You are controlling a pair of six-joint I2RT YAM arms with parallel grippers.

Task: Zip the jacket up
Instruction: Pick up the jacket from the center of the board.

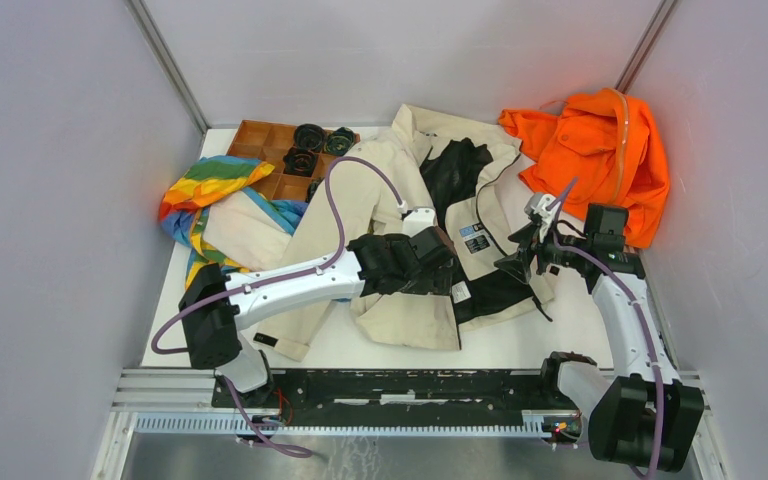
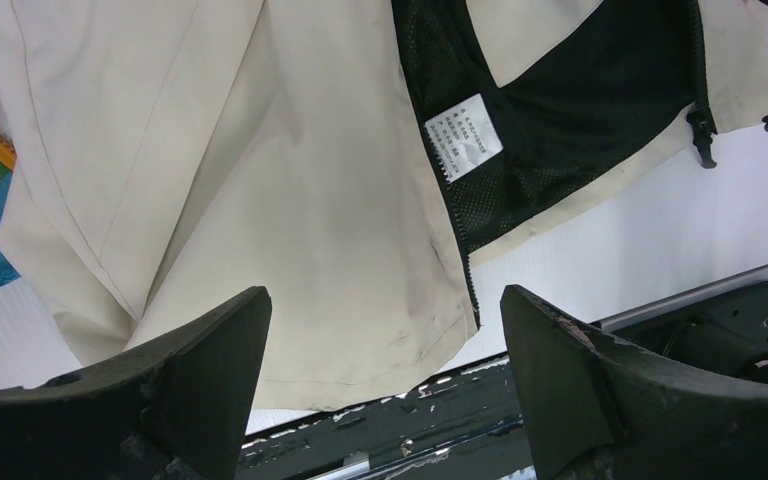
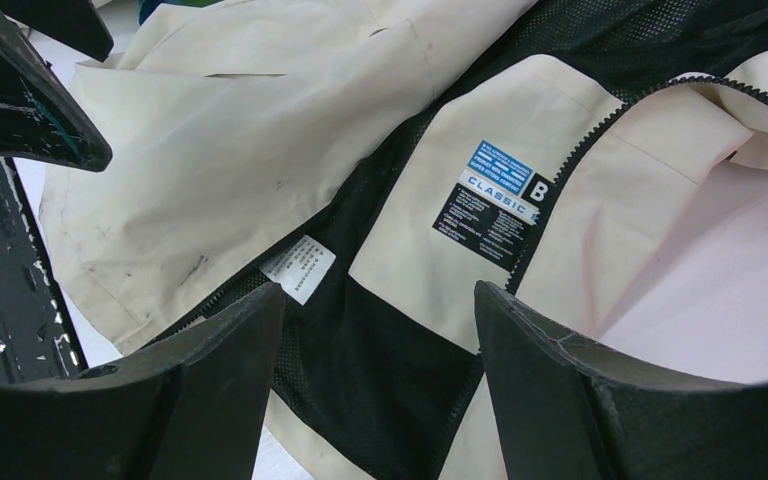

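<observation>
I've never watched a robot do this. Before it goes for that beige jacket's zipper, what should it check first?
1. Left gripper open and empty: ok.
2. Right gripper open and empty: ok.
3. Jacket front closed enough to zip: not ok, it is spread open with the black lining showing.
4. Zipper pull in view at the hem: ok.
5. The two zipper edges brought together: not ok, they lie apart.
6. Pull free to slide: cannot tell.
</observation>
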